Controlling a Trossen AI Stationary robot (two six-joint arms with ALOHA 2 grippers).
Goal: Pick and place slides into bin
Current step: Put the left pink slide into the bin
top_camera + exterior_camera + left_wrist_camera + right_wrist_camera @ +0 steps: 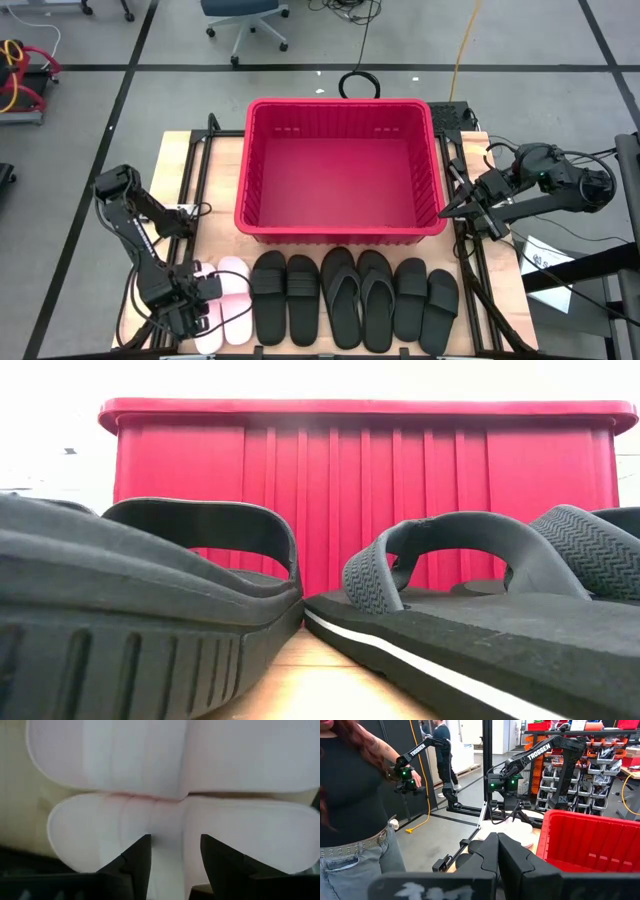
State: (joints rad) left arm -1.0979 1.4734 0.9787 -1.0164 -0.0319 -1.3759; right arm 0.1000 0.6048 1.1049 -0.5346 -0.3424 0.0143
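Hovering with jaws partly open over the white slides (222, 300) at seven o'clock on the tabletop (215, 165), the left gripper (188, 312) seems set to descend and pinch one for the empty bin (342, 170), while the right gripper (452, 207) waits shut at three o'clock.

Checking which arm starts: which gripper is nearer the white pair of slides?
Left. The left gripper hovers open right over the white slides at the row's left end. The right gripper is shut, far off beside the red bin's right wall.

Red bin (262, 215), black and white slides (285, 296)
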